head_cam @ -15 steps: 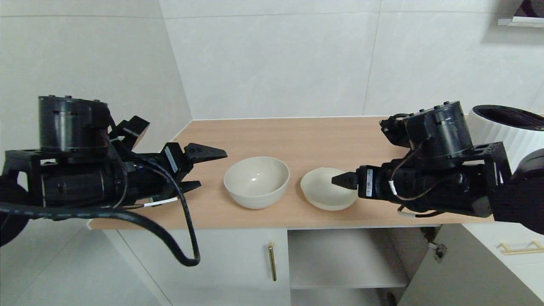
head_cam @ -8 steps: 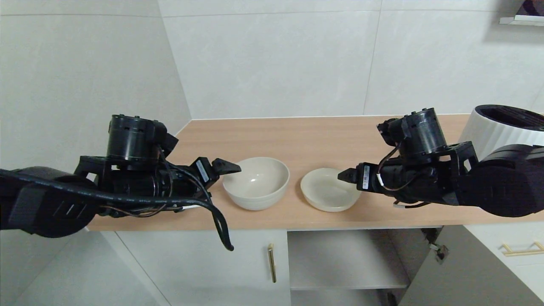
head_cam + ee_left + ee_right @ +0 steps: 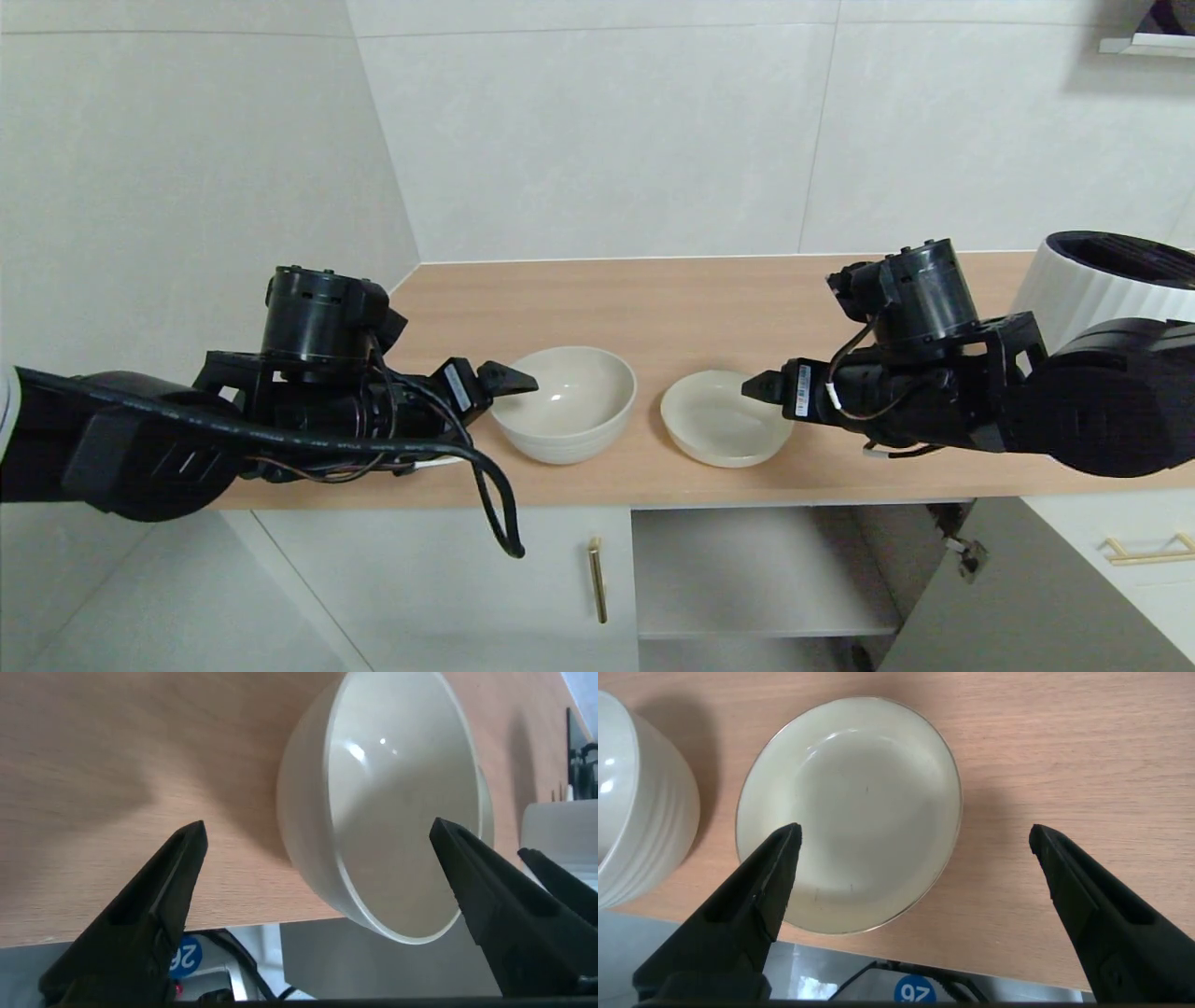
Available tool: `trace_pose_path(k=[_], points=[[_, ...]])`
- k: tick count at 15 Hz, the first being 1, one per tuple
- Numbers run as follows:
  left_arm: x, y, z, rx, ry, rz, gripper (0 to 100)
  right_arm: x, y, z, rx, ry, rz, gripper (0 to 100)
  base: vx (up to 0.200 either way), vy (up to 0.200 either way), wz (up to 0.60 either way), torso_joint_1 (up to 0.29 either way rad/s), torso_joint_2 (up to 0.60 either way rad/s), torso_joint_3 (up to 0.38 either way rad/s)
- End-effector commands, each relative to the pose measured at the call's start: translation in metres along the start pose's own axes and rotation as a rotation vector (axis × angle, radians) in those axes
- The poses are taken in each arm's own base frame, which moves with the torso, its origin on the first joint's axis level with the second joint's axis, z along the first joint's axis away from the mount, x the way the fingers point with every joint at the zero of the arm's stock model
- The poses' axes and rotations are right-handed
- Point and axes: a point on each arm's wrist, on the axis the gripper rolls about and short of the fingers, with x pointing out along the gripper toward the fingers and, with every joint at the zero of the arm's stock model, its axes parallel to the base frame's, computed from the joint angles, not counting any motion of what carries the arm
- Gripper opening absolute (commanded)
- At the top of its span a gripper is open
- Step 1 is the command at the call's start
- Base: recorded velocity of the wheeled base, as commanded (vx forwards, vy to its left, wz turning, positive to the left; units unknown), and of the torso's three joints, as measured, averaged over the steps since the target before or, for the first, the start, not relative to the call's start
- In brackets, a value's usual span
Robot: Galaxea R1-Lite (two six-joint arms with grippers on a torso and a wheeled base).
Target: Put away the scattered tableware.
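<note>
Wood counter [image 3: 653, 299], tiled walls behind. Bowl [image 3: 563, 401] sits left and dish [image 3: 726, 418] right, both near the front edge. Left jaws hang wide open at the bowl's rim, right jaws wide open at the dish's. Looks pre-grasp; next they'd need to close on the rims.

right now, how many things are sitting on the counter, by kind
deep bowl: 1
shallow dish: 1
white ribbed container: 1
total: 3
</note>
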Motion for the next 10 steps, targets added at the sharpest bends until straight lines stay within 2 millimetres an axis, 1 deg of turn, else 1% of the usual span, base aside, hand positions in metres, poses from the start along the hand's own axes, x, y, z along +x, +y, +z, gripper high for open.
trace_pose_path(k=[1,2,8,10], points=[[0.0025,0.0006,-0.0013,0.0,0.007,0.004,100,-0.001,0.0005,0.0002,0.0,-0.001,0.004,100,0.0,0.0,0.0,0.0,0.0,0.0],[0.0035,0.0008,-0.0019,0.001,0.01,0.005,0,-0.001,0.0005,0.0002,0.0,-0.001,0.004,100,0.0,0.0,0.0,0.0,0.0,0.0],[0.0028,-0.0001,-0.0027,0.002,0.014,0.0,0,-0.0013,0.0002,-0.0003,-0.002,0.0,0.002,100,0.0,0.0,0.0,0.0,0.0,0.0],[0.0018,-0.0006,-0.0024,0.003,0.011,-0.002,0,0.0022,-0.0003,-0.0015,-0.007,0.004,-0.01,100,0.0,0.0,0.0,0.0,0.0,0.0]])
